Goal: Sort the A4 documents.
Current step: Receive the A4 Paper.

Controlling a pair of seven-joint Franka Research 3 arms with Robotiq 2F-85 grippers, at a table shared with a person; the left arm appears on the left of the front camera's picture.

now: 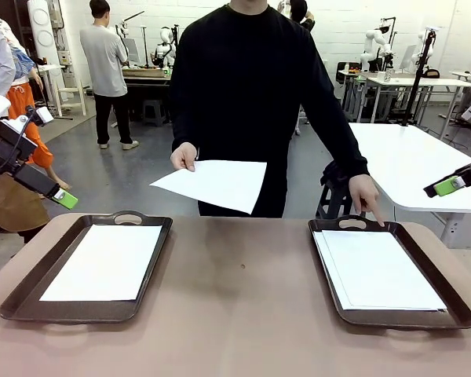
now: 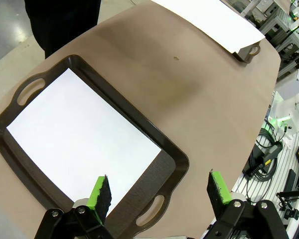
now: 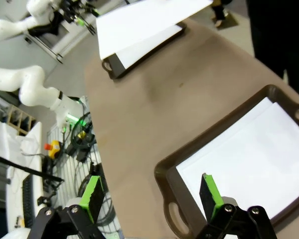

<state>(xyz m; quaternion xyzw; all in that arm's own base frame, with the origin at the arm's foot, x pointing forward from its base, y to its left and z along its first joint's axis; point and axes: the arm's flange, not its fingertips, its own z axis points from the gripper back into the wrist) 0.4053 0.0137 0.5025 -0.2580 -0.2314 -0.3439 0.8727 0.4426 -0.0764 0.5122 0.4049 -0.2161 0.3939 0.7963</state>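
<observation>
One sheet [image 1: 213, 184] in person's hand [image 1: 184, 155], between raised grippers.

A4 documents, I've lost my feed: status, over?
Left gripper and right gripper open, empty, clear of trays. One A4 sheet in person's hand over far edge; sheets in left tray and right tray. Nothing blocking.

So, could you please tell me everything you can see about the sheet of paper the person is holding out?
The held sheet is a plain white, blank-looking A4 page, thin and flat, with no visible creases. The person's hand pinches it at one corner, holding it roughly level in the air above the table's far edge, between the two trays and nearer the left tray. One corner points toward the robot. Nothing else touches it.
</observation>
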